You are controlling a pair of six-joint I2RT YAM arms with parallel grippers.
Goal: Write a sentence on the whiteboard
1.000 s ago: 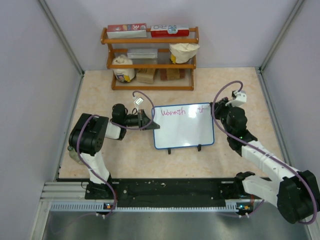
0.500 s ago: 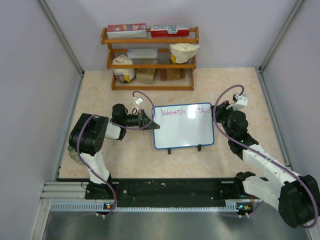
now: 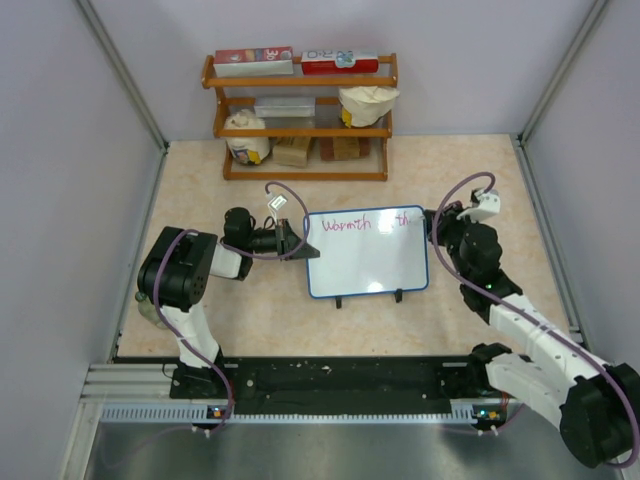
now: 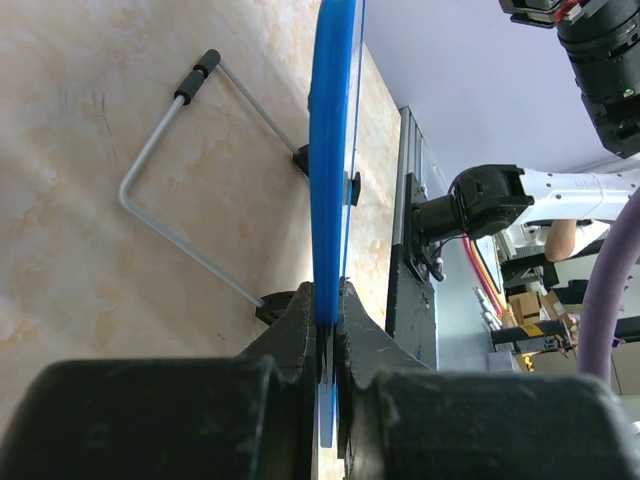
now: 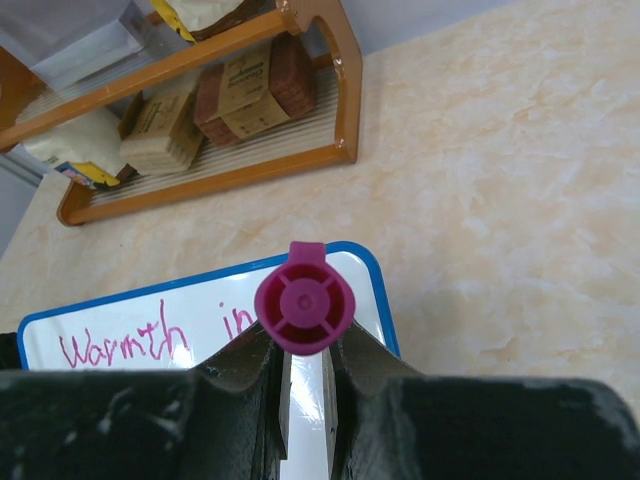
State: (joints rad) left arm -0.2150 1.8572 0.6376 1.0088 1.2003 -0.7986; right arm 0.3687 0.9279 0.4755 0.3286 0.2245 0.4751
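Two grippers are on your sheet, both occupied.

Item 1: whiteboard (image 3: 366,253). It stands on the table (image 3: 250,310), roughly centred between your two arms and in front of the wooden rack (image 3: 300,115). The blue-framed face tilts up toward the overhead camera. Pink writing (image 5: 125,345) along its top line reads "Warmth in th", as far as you can make out.

Item 2: left gripper (image 3: 290,240). It lies level at the board's left edge. In the left wrist view its fingers (image 4: 300,330) are closed onto the blue frame of the whiteboard (image 4: 333,150), which runs edge-on straight away from the left gripper (image 4: 327,310). The wire stand (image 4: 170,200) rests on the table behind the board.

Item 3: right gripper (image 3: 437,222). It sits at the board's upper right corner. In the right wrist view your right gripper (image 5: 305,360) is clamped on a magenta marker (image 5: 303,298), seen end-on. The corner of the whiteboard (image 5: 150,318) lies directly beyond it. You cannot tell whether the tip touches the surface.
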